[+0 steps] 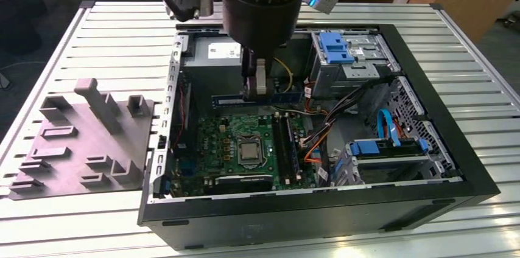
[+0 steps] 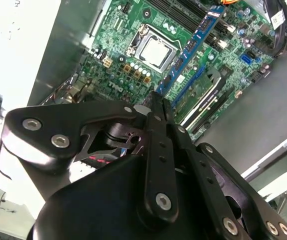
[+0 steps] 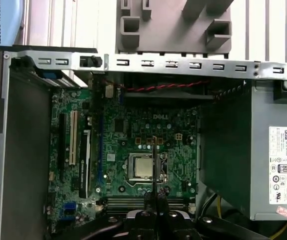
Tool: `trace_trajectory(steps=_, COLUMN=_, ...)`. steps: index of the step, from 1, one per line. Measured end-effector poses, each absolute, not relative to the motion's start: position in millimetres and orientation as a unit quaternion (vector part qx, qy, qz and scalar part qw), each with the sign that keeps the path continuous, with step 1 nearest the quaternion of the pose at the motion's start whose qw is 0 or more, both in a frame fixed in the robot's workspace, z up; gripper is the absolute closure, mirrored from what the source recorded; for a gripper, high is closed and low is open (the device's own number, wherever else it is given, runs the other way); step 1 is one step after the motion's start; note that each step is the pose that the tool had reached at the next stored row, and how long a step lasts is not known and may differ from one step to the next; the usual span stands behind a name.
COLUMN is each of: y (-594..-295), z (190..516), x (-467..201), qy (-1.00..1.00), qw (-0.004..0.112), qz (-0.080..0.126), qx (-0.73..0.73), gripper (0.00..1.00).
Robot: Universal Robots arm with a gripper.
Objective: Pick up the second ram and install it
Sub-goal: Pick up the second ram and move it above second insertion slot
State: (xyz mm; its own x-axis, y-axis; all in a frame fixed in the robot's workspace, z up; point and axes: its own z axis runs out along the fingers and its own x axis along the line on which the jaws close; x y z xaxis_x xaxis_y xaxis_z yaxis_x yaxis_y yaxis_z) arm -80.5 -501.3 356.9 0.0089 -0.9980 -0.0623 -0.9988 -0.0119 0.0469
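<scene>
End effector (image 1: 255, 94) is gripping the second ram (image 1: 281, 96), hovering over the motherboard (image 1: 228, 142) at the exterior view's centre, apparently mid-install and calling for alignment with the memory slots (image 1: 282, 142).

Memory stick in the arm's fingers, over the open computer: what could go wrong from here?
The fingers pinch the second ram on a narrow patch, so it might tilt or slip onto the motherboard. The memory slots are thin, so a small misalignment could jam it. Loose cables lie beside them and might snag.

Open black case (image 1: 325, 216), green motherboard (image 1: 213, 137), grey fixture (image 1: 77, 148)
</scene>
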Motion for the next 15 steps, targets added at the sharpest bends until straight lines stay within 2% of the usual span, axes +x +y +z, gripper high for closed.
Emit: trace_trajectory(steps=15, y=-501, z=333, x=-79, qy=0.703, qw=0.005, qz=0.039, qx=-0.71, gripper=0.87)
